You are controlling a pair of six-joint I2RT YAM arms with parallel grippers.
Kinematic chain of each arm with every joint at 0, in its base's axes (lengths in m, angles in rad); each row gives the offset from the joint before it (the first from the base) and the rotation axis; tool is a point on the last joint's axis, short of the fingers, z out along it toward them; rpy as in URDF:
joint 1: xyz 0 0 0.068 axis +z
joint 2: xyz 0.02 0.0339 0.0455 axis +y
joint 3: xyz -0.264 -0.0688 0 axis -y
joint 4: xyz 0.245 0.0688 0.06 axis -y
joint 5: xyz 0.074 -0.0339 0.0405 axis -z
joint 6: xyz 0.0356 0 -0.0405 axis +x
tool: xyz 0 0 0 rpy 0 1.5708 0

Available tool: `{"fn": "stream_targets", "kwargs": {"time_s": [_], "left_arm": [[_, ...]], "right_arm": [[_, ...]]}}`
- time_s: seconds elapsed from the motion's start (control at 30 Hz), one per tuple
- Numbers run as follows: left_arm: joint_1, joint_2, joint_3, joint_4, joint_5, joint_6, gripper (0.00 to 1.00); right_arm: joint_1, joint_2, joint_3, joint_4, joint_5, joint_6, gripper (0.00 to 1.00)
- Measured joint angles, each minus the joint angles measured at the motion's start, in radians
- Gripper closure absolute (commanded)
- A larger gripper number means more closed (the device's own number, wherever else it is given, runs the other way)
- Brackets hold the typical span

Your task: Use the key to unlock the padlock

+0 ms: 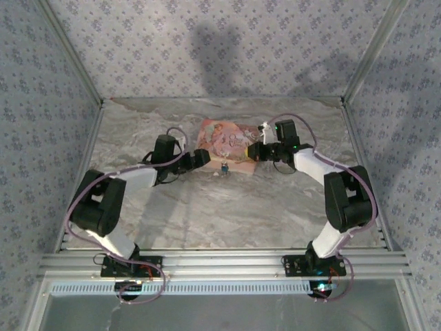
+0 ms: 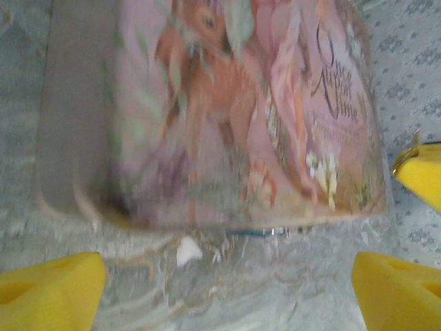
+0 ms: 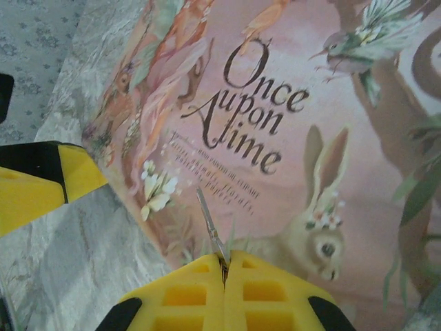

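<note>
Right end effector (image 3: 225, 267): clenched on key (image 3: 209, 221)
Left end effector (image 2: 227, 286): released, padlock (image 1: 224, 166) unheld
Risk: hanging padlock swings away under key push

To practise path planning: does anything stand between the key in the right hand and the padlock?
Partly: the pink box. The right hand holds the key above its cover, while the padlock sits at its near edge.

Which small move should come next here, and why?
Probably the open left gripper should ease onto the padlock at the near edge of the pink box and steady it: the shut right gripper pinches the key.
</note>
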Motion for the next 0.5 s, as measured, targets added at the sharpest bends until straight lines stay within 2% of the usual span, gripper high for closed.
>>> {"fn": "stream_targets", "kwargs": {"time_s": [0.17,0.5], "left_arm": [[0.023,0.065,0.078,0.019,0.014,0.004,0.08],[0.046,0.198,0.238,0.027,0.055,0.082,0.15]], "right_arm": [[-0.003,0.056,0.037,-0.008,0.020,-0.004,1.00],[-0.002,0.065,0.045,-0.001,0.034,-0.007,1.00]]}}
